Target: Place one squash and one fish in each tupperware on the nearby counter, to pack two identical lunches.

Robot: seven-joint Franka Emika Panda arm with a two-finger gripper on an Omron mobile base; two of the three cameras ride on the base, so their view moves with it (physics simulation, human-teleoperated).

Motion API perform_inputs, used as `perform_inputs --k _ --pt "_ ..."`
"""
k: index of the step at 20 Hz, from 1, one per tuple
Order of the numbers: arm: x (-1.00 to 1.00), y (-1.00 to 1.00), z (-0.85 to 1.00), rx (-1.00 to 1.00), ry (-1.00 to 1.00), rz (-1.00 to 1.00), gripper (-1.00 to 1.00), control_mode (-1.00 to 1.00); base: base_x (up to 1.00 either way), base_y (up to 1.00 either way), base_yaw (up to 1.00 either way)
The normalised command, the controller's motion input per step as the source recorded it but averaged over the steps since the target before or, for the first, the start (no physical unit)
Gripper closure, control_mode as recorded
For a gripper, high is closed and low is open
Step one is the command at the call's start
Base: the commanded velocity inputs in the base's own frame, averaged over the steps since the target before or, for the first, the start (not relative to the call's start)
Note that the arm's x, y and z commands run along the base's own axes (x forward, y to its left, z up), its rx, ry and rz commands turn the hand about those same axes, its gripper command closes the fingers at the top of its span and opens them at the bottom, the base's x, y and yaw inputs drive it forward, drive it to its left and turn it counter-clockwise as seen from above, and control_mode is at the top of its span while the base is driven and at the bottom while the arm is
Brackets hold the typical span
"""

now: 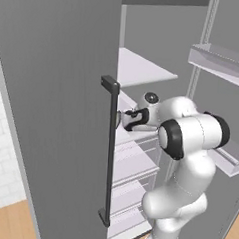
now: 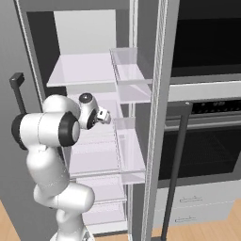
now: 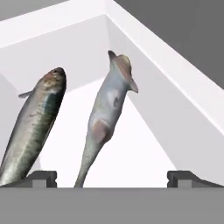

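Fetching step: I'm reaching into the open fridge (image 2: 94, 70), my claw (image 3: 111, 178) spread wide and holding nothing, both tips low in the hand view. Two fish lie side by side in a white, high-walled container (image 3: 131, 153) near its far corner: the paler fish (image 3: 107, 118) sits between my tips, tail toward me, and the darker fish (image 3: 33, 127) is left, just beside the left tip. Next I judge I should ease forward over the paler body, keep clear of the darker one, then pinch
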Motion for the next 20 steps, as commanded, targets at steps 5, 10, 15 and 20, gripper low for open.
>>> perform_inputs --k 5,10,15,20 --pt "0.68 0.08 -0.46 0.0 0.02 0.0 -1.0 -1.0 0.0 0.0 0.0" --pt "0.65 0.12 -0.5 -0.01 0.0 0.0 -1.0 -1.0 0.0 0.0 0.0" --pt "0.42 0.03 -0.62 -0.02 0.0 0.0 1.0 -1.0 0.0 0.0 0.0" --pt "-0.2 -0.02 -0.97 -0.05 0.0 -0.07 1.0 -1.0 0.0 0.0 0.0"
